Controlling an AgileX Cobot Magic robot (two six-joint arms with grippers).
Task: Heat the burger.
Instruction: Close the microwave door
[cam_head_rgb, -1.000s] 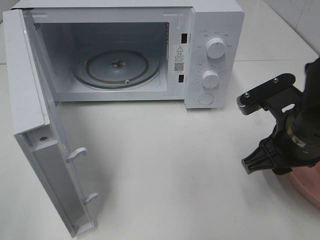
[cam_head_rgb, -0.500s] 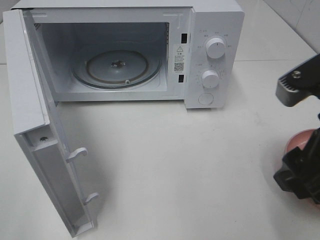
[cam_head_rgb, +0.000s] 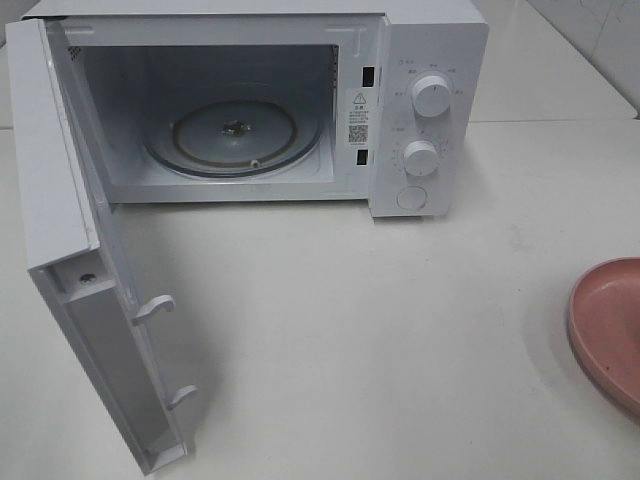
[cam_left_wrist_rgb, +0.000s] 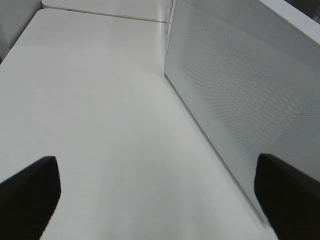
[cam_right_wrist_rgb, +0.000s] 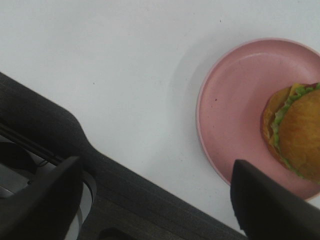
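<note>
Your burger (cam_right_wrist_rgb: 299, 132) sits on the pink plate (cam_right_wrist_rgb: 235, 95), on the bench (cam_head_rgb: 400, 330) right of the microwave (cam_head_rgb: 420, 60). Its door (cam_head_rgb: 60, 200) hangs wide. Both pincers, left (cam_left_wrist_rgb: 155, 192) and right (cam_right_wrist_rgb: 152, 197), gape and grip nothing.

We are looking at a staged kitchen-style test bench: a white microwave (cam_head_rgb: 250, 105) is standing open on a bare white table (cam_head_rgb: 380, 340) at the far side, a pink plate (cam_head_rgb: 610, 330) is sitting near right, and pale tiled wall (cam_head_rgb: 600, 40) is showing far right.

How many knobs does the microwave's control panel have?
2: the upper knob near the panel's top, the lower knob directly beneath it. A round button sits under both.
</note>
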